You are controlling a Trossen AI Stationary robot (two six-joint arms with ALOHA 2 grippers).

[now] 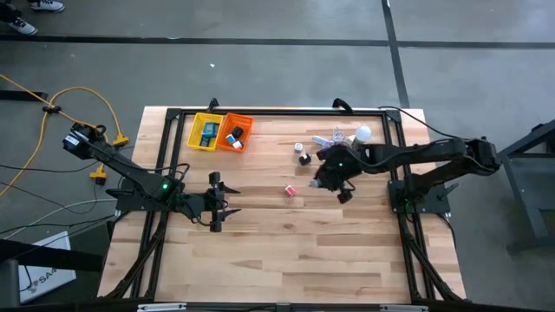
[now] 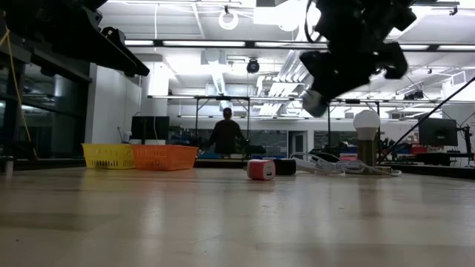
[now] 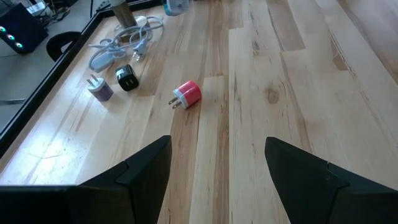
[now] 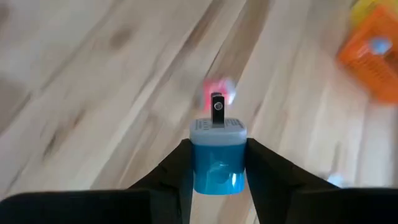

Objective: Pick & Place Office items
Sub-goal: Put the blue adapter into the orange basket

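My right gripper hangs above the table's middle right, shut on a blue plug block that also shows as a pale piece in the low view. A pink-red plug block lies on its side on the wood ahead of it. A black piece and a pale lilac one rest farther back. My left gripper waits open over the table's left half, holding nothing. My right gripper pinches the blue block by its two opposite side faces between its two fingers. Its metal prong sticks out forward beyond the fingertips. The fingers slant down from the table's right side, and the block is lifted clear of the wood.
A yellow basket and an orange basket holding small pieces stand at the far left. A white cable and a round white bulb lie at the far right. A person stands in the room beyond.
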